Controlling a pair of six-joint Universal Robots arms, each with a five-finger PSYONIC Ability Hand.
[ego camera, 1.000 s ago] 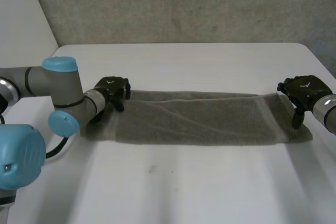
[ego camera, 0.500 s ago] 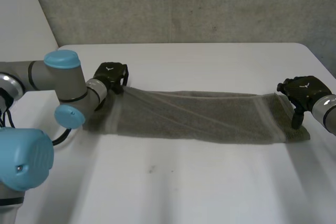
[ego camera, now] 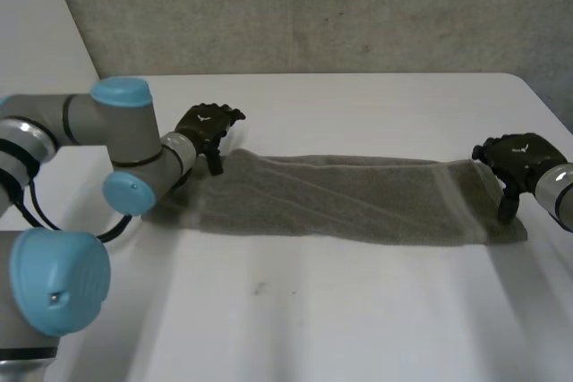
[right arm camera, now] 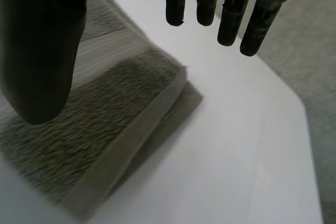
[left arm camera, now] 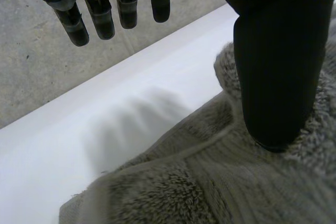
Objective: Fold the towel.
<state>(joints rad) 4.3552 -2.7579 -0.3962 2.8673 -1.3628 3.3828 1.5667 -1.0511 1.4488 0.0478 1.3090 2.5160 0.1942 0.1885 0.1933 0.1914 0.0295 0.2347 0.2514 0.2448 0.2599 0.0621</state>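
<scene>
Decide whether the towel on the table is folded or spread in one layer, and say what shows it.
Folded: beside the right hand, the towel shows two stacked layers, the lower one peeking out past the upper.

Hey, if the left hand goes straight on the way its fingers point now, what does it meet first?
Probably the towel: the thumb of the left hand sits just over it, while the fingers aim at bare table beside its edge. Depth is unclear.

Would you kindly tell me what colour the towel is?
The terry towel is plain olive-grey, paler band near one end; best in the head view.
</scene>
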